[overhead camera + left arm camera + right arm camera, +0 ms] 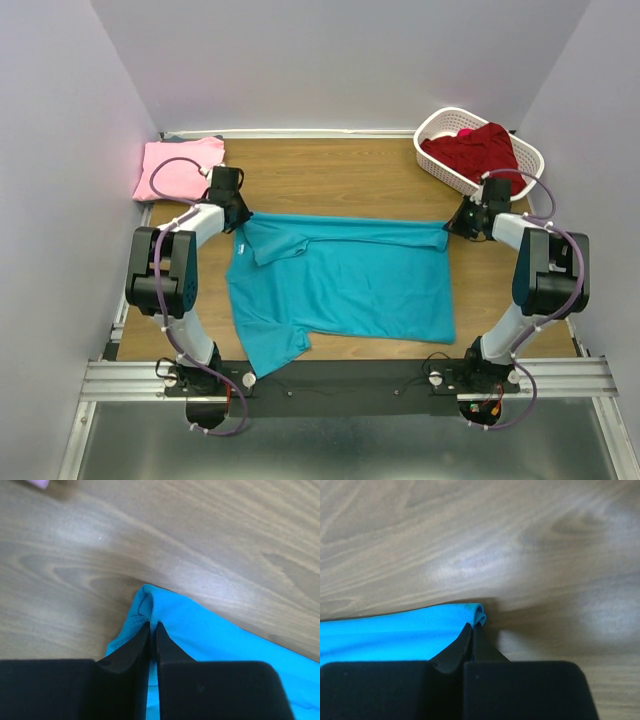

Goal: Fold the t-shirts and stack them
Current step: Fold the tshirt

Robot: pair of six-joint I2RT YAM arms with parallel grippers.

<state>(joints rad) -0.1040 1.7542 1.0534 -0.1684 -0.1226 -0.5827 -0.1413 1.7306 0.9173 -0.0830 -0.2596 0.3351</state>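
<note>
The teal t-shirt [345, 285] lies spread on the wooden table, its far edge folded toward the middle. My left gripper [238, 213] is shut on the shirt's far left corner [150, 605]. My right gripper [462, 222] is shut on the shirt's far right corner [477, 612]. The light pink t-shirt [178, 168] lies folded at the far left; a bit of it shows in the left wrist view [39, 483]. The dark red t-shirt [478, 150] sits bunched in the basket.
A white slotted plastic basket [436, 128] stands at the far right corner. Lavender walls enclose the table on three sides. Bare wood [330, 175] shows between the pink shirt and the basket.
</note>
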